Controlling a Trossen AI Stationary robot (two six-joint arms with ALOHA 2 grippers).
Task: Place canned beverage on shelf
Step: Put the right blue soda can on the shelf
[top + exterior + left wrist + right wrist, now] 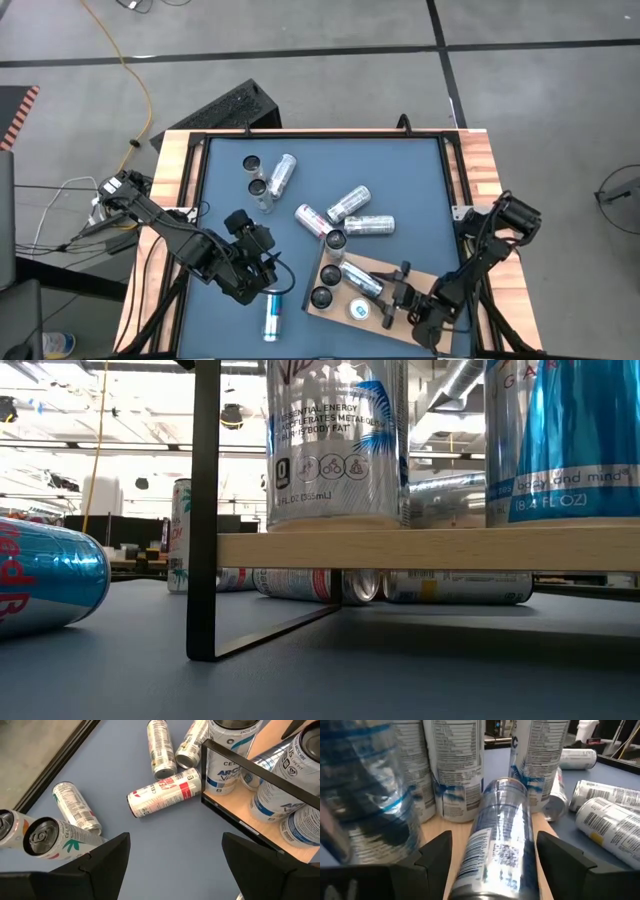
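Observation:
The shelf (385,268) is a light wooden board on a black frame (205,510), at the table's near right. Several cans (328,272) stand upright on it. One silver and blue can (500,835) lies on its side on the board (455,837). My right gripper (495,852) is open, with one finger on either side of this can and a small gap at each. My left gripper (262,262) hangs open over the table's near left, with nothing between its fingers (112,857).
Several loose cans lie on the blue-grey tabletop beyond the shelf (348,203) (368,225) (312,220), and more lie and stand toward the far left (282,172) (252,163). A blue can (271,317) lies near the front edge below my left gripper. A wooden rim (480,160) borders the table.

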